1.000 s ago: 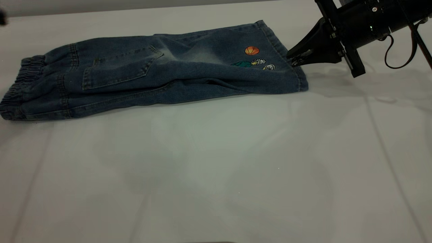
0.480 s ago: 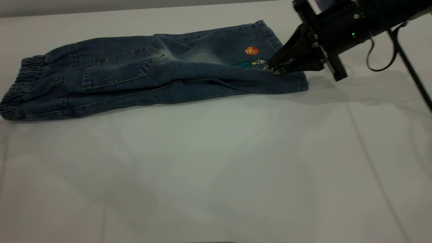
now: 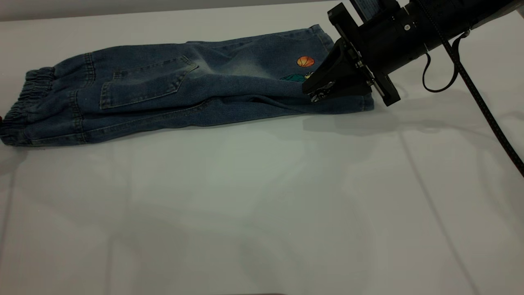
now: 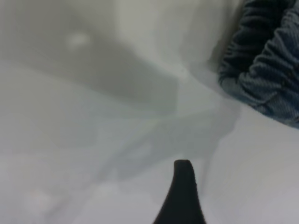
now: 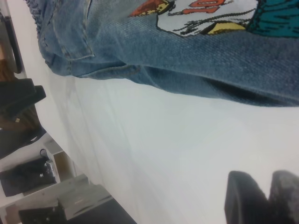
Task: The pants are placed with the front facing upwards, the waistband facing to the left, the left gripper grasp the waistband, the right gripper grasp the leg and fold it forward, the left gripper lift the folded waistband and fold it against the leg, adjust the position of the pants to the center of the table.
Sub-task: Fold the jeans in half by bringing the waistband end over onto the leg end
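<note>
Denim pants (image 3: 184,92) lie folded lengthwise on white table (image 3: 262,196), elastic waistband (image 3: 24,106) far to left of the right gripper (image 3: 317,92), leg hem under it. Basketball patch (image 3: 305,61) sits just behind the tips; nothing blocks the approach. Right arm reaches in low from upper right, tips above the front leg fold, fingers (image 5: 261,198) nearly together, clear of the cloth, holding nothing. Vs earlier it moved from the hem to further over the leg. Left gripper (image 4: 183,186) near waistband; aperture can't tell.
</note>
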Controlling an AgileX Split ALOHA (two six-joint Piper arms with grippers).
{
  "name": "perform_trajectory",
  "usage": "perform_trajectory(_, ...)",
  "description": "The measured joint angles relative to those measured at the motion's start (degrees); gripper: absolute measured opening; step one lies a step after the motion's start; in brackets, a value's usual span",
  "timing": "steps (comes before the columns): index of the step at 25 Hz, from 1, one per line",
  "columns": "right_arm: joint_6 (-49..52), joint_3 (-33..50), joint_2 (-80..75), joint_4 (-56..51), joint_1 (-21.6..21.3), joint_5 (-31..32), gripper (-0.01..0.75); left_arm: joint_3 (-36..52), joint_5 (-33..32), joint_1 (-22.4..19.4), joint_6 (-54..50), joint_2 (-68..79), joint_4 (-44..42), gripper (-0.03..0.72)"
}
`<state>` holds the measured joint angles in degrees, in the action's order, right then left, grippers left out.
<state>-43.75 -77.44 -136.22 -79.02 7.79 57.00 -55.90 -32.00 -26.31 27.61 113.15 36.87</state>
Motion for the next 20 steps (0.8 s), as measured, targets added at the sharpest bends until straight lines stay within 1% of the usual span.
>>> perform_trajectory(5,-0.1,0.0,0.0,0.0,0.2,0.0,0.084,0.0,1.3,0.0,2.8,0.0,0.4,0.557)
perform_trajectory(9,-0.1,0.0,0.0,0.0,0.2,0.0,0.089,0.0,1.6,0.0,3.2,0.1,1.0,0.589)
perform_trajectory(12,-0.1,0.0,0.0,0.0,0.2,0.0,0.092,0.0,1.2,0.0,4.8,0.8,4.4,0.603)
perform_trajectory(15,-0.2,0.0,0.0,0.0,0.2,0.0,0.094,0.0,0.2,0.0,8.8,2.8,8.7,0.601)
perform_trajectory(20,-0.5,0.0,0.0,0.0,0.2,0.0,0.098,0.0,1.1,0.0,13.0,4.2,14.4,0.594)
